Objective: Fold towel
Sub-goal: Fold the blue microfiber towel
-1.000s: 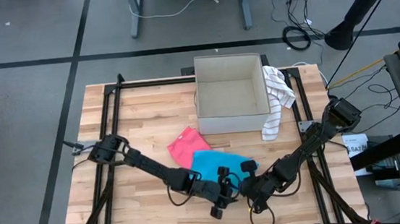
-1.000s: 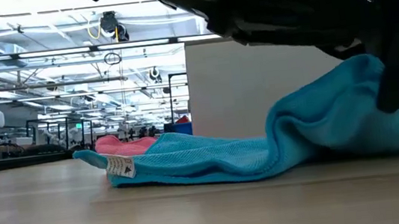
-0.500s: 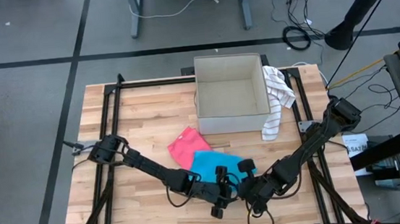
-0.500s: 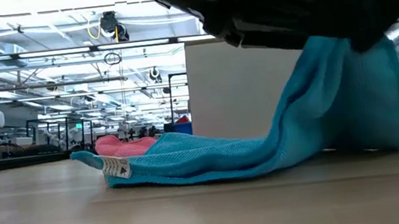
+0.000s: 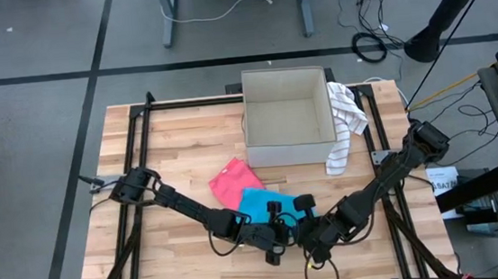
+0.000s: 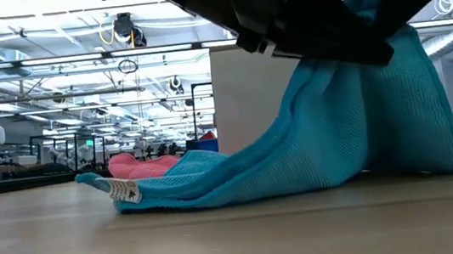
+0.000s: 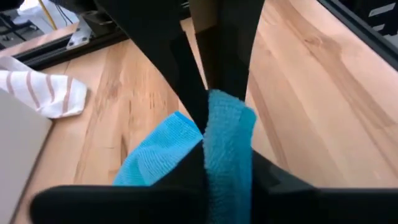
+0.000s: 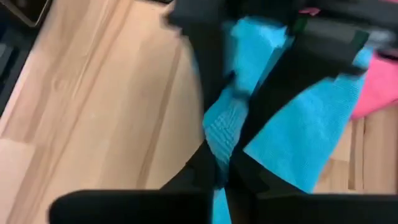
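Box behind pink cloth, striped cloth.

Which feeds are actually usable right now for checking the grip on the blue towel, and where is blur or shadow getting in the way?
Left wrist view: sharp, blue towel pinched between dark fingers. Right wrist view: motion-blurred, towel edges smeared. Low view: arms are black silhouettes against bright ceiling lights, towel well lit. High view: even light, grippers small.

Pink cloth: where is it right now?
High view: the pink cloth lies flat mid-table, just in front of the open cardboard box, with the blue towel overlapping its near edge.
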